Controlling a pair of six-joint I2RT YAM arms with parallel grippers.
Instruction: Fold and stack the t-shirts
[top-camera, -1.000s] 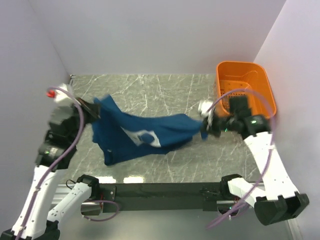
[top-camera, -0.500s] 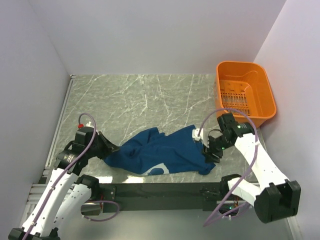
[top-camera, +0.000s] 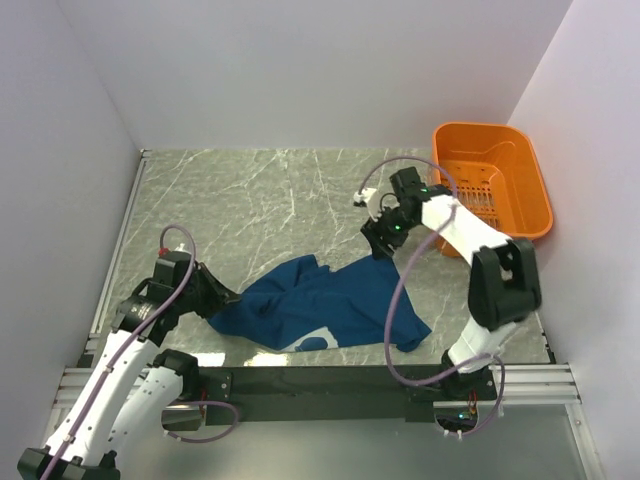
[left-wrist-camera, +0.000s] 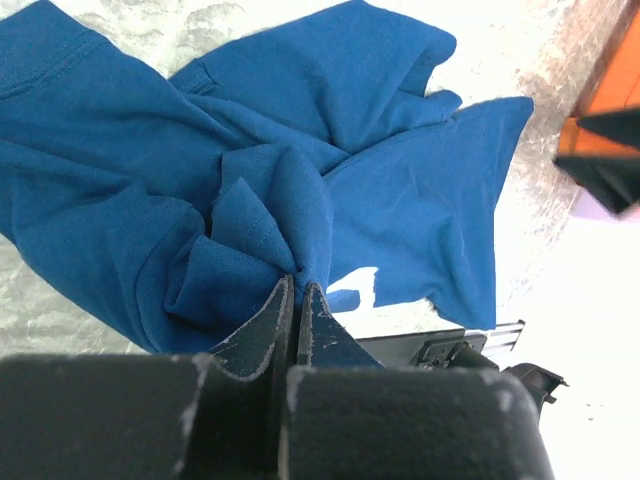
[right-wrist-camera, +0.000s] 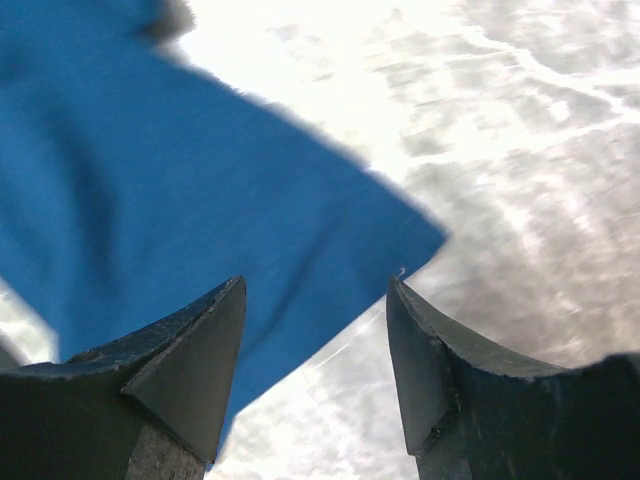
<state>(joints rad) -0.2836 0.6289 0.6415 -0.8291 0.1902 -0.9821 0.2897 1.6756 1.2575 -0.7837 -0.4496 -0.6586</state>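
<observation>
A dark teal-blue t-shirt (top-camera: 320, 305) lies crumpled on the marble table near the front edge, a bit of its pale print showing at the bottom. My left gripper (top-camera: 215, 297) is shut on a bunched fold at the t-shirt's left end; in the left wrist view the cloth (left-wrist-camera: 280, 190) is pinched between the closed jaws of that gripper (left-wrist-camera: 295, 287). My right gripper (top-camera: 377, 243) hovers open just above the t-shirt's upper right edge, holding nothing. From the right wrist, the open gripper (right-wrist-camera: 315, 290) frames a blue corner (right-wrist-camera: 200, 230) of the t-shirt.
An orange plastic basket (top-camera: 520, 170) stands at the back right corner. White walls close the table in on the left, back and right. Bare marble (top-camera: 260, 190) stretches across the back half. The black rail (top-camera: 320, 380) runs along the near edge.
The t-shirt went from being stretched in the air between both grippers to lying on the table. My right gripper let go, opened and moved back and left. The left arm came down toward the front.
</observation>
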